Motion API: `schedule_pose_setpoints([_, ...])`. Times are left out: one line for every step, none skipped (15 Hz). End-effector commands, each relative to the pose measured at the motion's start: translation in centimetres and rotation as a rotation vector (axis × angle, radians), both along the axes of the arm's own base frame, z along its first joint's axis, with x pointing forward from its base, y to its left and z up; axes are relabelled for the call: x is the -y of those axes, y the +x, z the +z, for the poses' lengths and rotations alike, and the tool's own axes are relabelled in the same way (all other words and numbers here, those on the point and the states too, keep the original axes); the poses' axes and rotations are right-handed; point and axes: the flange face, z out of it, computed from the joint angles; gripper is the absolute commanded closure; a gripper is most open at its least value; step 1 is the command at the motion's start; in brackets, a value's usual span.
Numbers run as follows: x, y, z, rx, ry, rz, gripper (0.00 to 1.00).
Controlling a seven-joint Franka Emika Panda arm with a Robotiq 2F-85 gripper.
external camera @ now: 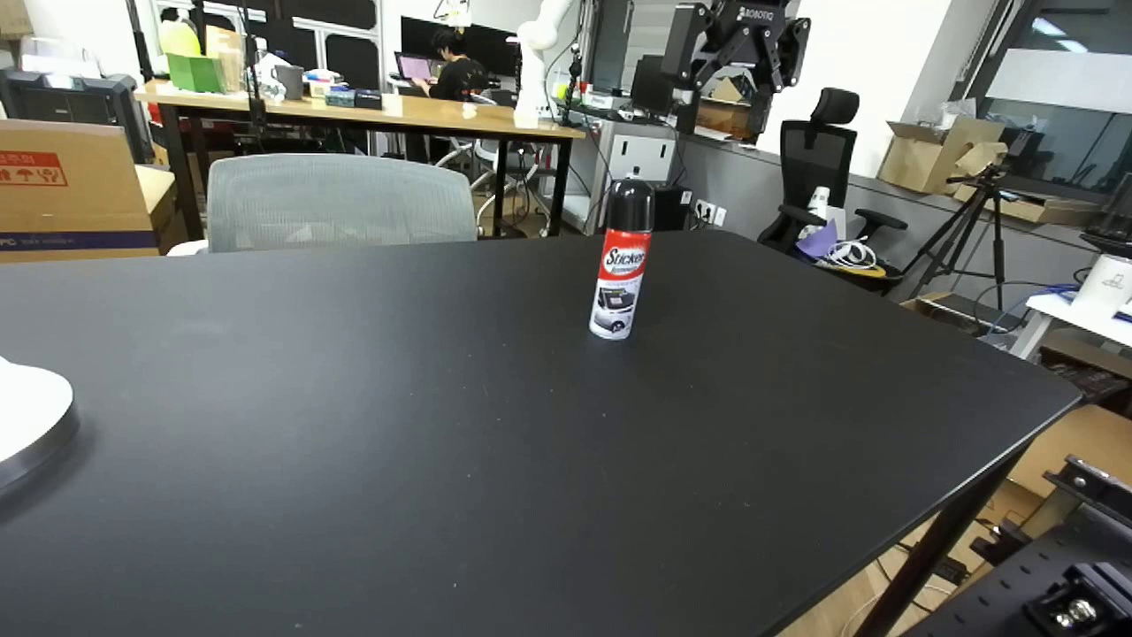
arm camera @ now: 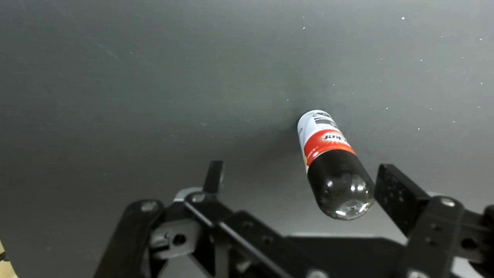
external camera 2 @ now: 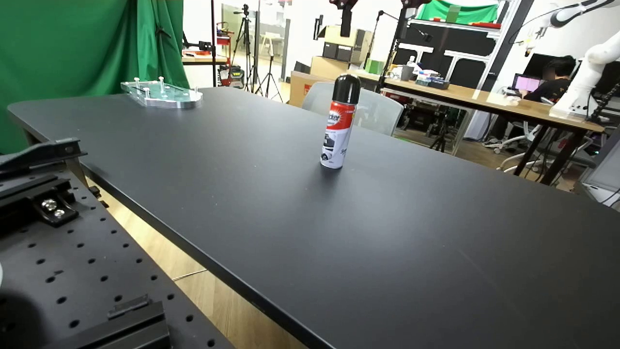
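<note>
On black worktop [external camera: 398, 425], spray can [external camera: 622, 265] stands upright, slim and cylindrical: white lower body printed with small dark pictures, red band above bearing "Sticker" in dark lettering, glossy black domed cap [external camera: 631, 205] catching light. Pincer [external camera: 722, 124] hangs higher than can, apart from it in both exterior views, jaws spread wide. In wrist view, can shows between fingers [arm camera: 401, 197], cap nearer finger at right of view.

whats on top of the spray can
A glossy black cap sits on the upright spray can; whatever the cap covers cannot be seen.
</note>
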Motion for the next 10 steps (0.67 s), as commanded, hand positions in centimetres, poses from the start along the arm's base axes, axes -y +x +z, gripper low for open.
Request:
schedule_pose_setpoints([-2.2, 1.1, -1.1, -0.011, 0.035, -0.002, 0.00])
schedule_pose_setpoints([-2.8, 1.5, -1.7, -0.021, 0.042, 0.000, 0.00])
schedule_pose_setpoints([-3.3, 1.8, -2.2, -0.030, 0.050, -0.001, 0.00])
schedule_pose_setpoints([-3.7, 2.1, -2.8, -0.038, 0.056, 0.011, 0.00])
schedule_pose_setpoints([-3.9, 2.4, -3.2, -0.045, 0.057, 0.006, 0.00])
schedule_pose_setpoints([-3.9, 2.8, -3.7, -0.053, 0.058, 0.010, 0.00])
schedule_pose_setpoints([-3.9, 3.1, -4.0, -0.059, 0.058, 0.007, 0.00])
schedule_pose_setpoints([-3.8, 3.4, -4.4, -0.062, 0.056, 0.007, 0.00])
schedule_pose_setpoints([-3.7, 3.8, -4.6, -0.064, 0.053, 0.007, 0.00])
schedule_pose_setpoints([-3.7, 4.1, -5.0, -0.067, 0.052, 0.008, 0.00])
